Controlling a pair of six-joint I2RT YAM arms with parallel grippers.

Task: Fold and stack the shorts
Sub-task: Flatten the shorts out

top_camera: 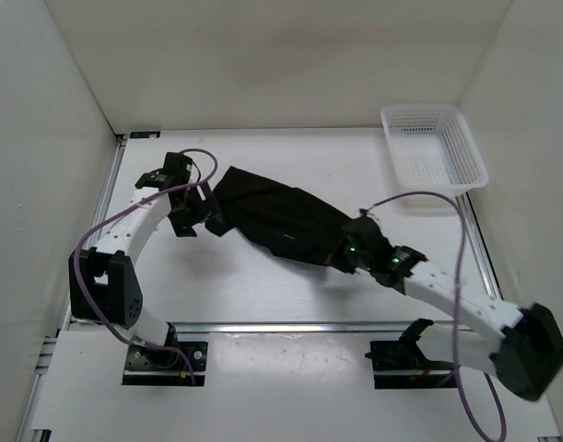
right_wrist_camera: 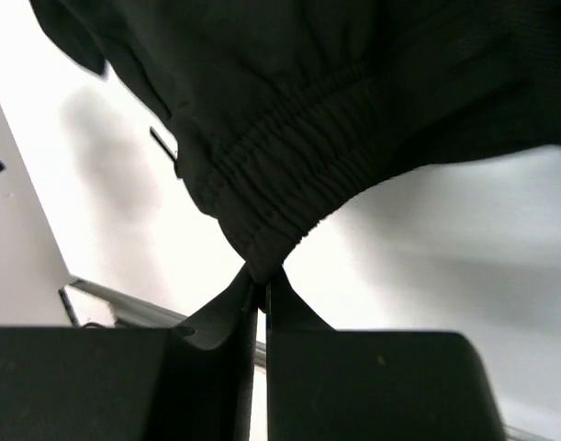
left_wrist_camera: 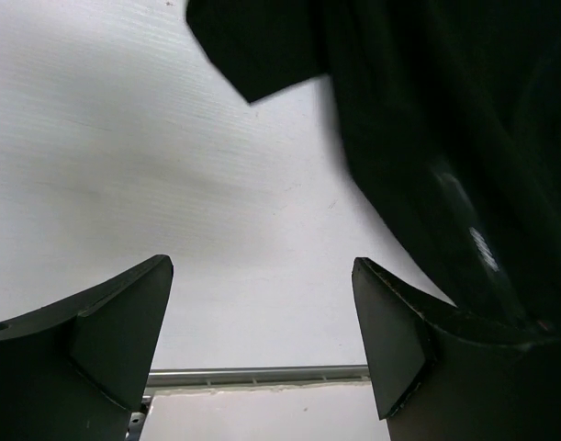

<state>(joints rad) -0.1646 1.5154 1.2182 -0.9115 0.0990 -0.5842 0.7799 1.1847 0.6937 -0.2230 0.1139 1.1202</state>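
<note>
Pinching the shorts (top_camera: pixel 281 219) at the waistband, your right gripper (right_wrist_camera: pixel 262 280) has its jaws pressed together; left gripper (left_wrist_camera: pixel 262 266) jaws spread beside them; basket (top_camera: pixel 394 152) well apart.

Basket (top_camera: pixel 470 147): white mesh plastic, rectangular, upright, at far right corner of table.
Table (top_camera: pixel 263 295): white, flat top.
Walls (top_camera: pixel 263 64): white panels on three sides.
Rail (top_camera: pixel 290 325): metal, along table's near edge.

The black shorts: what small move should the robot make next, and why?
Probably ease the left gripper toward the shorts until fabric lies between its fingers. The right gripper is shut on the elastic waistband, while the left stands open with only bare table between its fingers.
</note>
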